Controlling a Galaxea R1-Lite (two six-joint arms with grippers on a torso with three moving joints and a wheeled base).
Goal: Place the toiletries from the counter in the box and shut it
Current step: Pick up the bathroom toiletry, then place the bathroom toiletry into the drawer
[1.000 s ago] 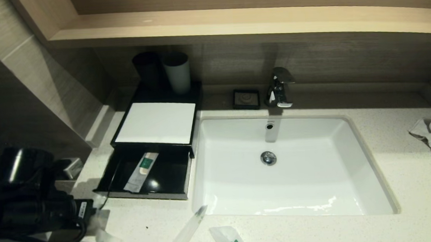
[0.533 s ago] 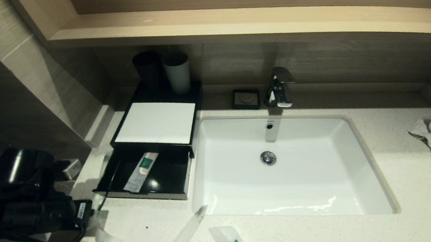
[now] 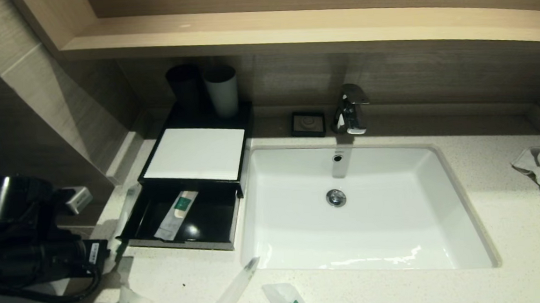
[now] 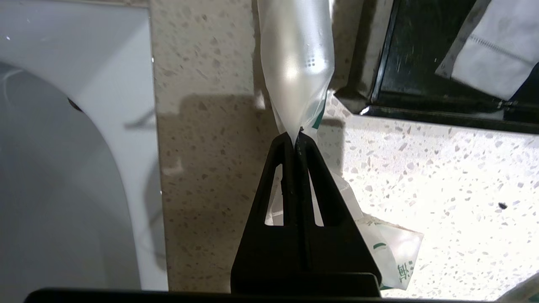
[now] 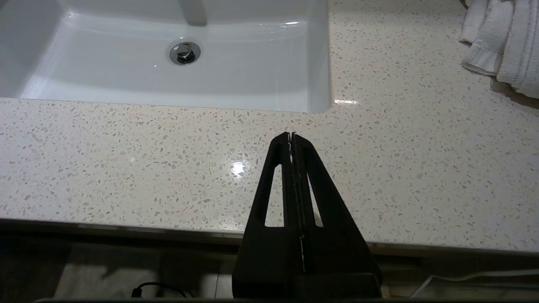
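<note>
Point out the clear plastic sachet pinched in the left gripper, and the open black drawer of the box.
clear plastic sachet (image 4: 297, 71), left wrist view, its bulging middle.
open black drawer (image 3: 208, 221), head view, its bare floor.

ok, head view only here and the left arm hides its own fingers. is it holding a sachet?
Observer: Yes, the left wrist view shows the left gripper shut on the end of a clear sachet.
Operator: Over the drawer yet?
Observer: No. The sachet hangs above the counter, just beside the drawer corner.
Operator: Right arm? Not in my view.
Observer: The right gripper is shut and empty, above the counter's front edge near the sink.
</note>
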